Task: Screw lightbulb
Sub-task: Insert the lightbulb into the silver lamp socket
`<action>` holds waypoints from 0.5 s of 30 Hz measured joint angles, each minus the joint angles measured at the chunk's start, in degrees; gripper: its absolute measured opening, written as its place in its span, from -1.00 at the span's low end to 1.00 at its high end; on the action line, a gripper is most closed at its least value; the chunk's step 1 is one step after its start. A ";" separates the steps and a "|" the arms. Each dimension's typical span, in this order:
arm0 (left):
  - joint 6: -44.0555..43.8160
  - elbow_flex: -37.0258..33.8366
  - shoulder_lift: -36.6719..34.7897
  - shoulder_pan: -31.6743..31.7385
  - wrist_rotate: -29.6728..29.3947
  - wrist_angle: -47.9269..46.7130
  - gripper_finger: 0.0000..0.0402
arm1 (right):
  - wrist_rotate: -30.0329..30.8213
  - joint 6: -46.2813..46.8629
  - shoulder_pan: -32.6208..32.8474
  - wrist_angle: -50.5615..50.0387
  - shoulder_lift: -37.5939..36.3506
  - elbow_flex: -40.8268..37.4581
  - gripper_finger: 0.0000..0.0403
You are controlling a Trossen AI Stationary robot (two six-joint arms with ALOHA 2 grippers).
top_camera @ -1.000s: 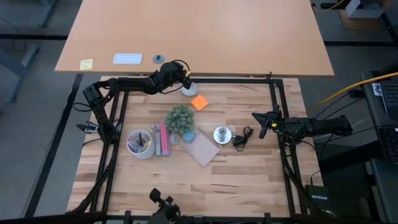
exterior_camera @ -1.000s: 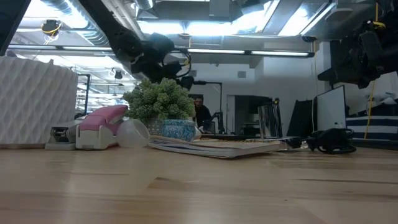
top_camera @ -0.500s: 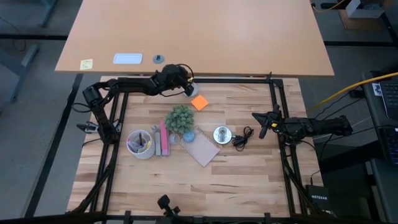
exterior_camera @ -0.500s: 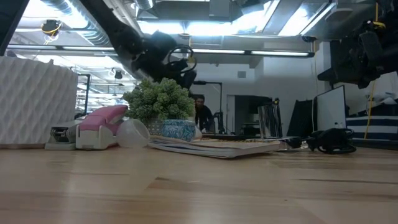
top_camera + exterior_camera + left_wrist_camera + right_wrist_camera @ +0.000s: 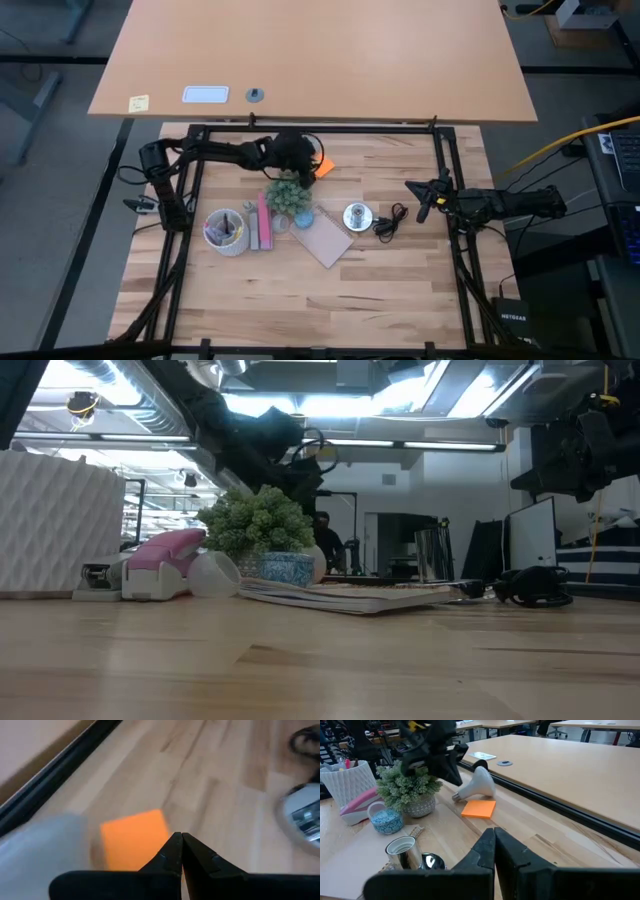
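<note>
The lightbulb (image 5: 479,782), frosted white with a grey neck, lies on its side on the table at the far side, beside an orange sticky note (image 5: 323,166). Its neck points toward the plant. In the left wrist view the lightbulb (image 5: 42,855) is a pale blur beside the fingers. My left gripper (image 5: 310,164) is shut, above the lightbulb and the note's edge (image 5: 135,842). The silver socket disc (image 5: 356,215) with its black cord (image 5: 388,223) sits mid-table. My right gripper (image 5: 421,205) is shut and waits at the table's right. My left gripper has its shut fingers (image 5: 172,851) close beside the lightbulb's globe. I cannot tell whether they touch it. The lightbulb rests on the table on its side.
A potted plant (image 5: 288,192), a small blue pot (image 5: 303,218), a pink stapler (image 5: 263,222), a white pen holder (image 5: 225,232) and a notebook (image 5: 325,241) stand near the socket. A black frame rail (image 5: 360,128) runs along the far edge.
My left gripper has moved from the far rail toward the table's near edge and a little right, passing over the lightbulb toward the sticky note and the plant. It has stayed shut.
</note>
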 joint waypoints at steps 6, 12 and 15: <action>1.17 0.13 -0.15 -1.45 -3.85 15.37 -1.00 | -0.02 0.00 -0.02 0.00 0.02 0.00 -0.97; -0.04 0.31 -1.51 -0.54 -10.80 15.80 -0.93 | -2.72 0.00 -0.01 0.02 0.00 0.00 -0.97; -3.57 0.31 -2.09 0.31 -12.28 12.67 -0.77 | -3.03 0.00 0.00 0.02 0.01 0.00 -0.97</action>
